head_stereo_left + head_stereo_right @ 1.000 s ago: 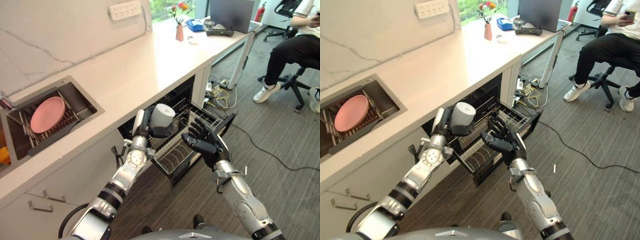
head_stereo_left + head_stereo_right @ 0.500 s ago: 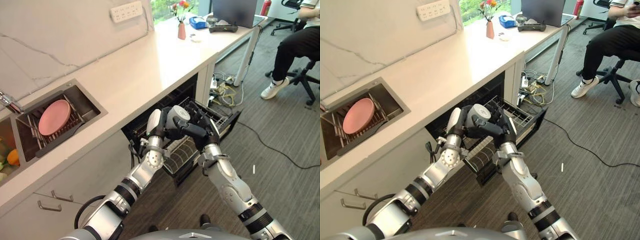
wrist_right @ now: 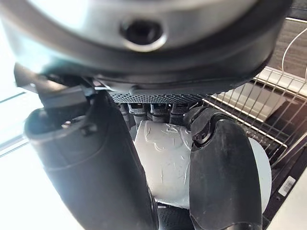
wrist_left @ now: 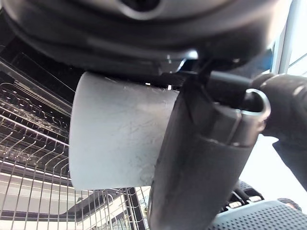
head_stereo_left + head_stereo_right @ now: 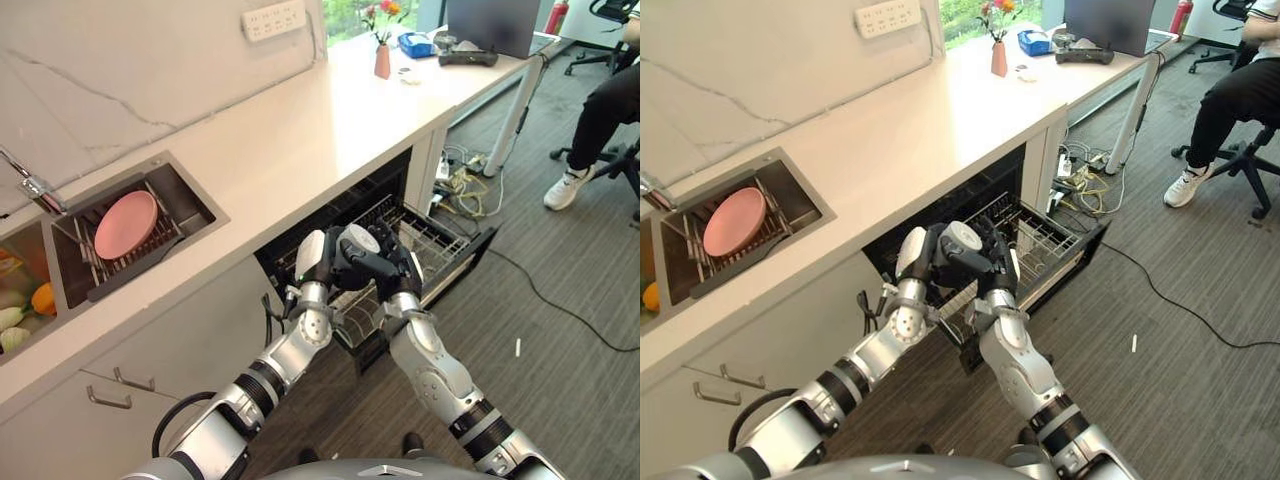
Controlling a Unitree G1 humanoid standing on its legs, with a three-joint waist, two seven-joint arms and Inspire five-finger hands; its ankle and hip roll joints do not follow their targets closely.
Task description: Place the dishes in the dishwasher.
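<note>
Since a second ago our right hand [image 5: 990,262] has come across from open air beside the rack and now has its open fingers at the white cup [image 5: 357,240] that our left hand [image 5: 330,262] has kept gripping from the other side. Only our left hand grips it now, held in the air just above the pulled-out dishwasher rack [image 5: 440,232]; the right wrist view shows thumb and fingers still open at its pale wall.

Going from big to small: one white countertop [image 5: 300,120], one open dishwasher under it with one wire rack drawn out, one sink [image 5: 790,185] at the counter's left end holding one pink plate [image 5: 734,221] propped on a drying rack, and the one cup between our hands. Some fruit lies at the far left of the sink; we cannot count it. One person [image 5: 1240,90] sits on a chair well apart on the right.

We judge the cup to be light, stiff and breakable, ceramic by its look, with a smooth wall that could slip. A wrap round the cylinder wall suits it, and we should not let it knock the wires. The plate looks thin and rigid; we would pinch it at the rim.
</note>
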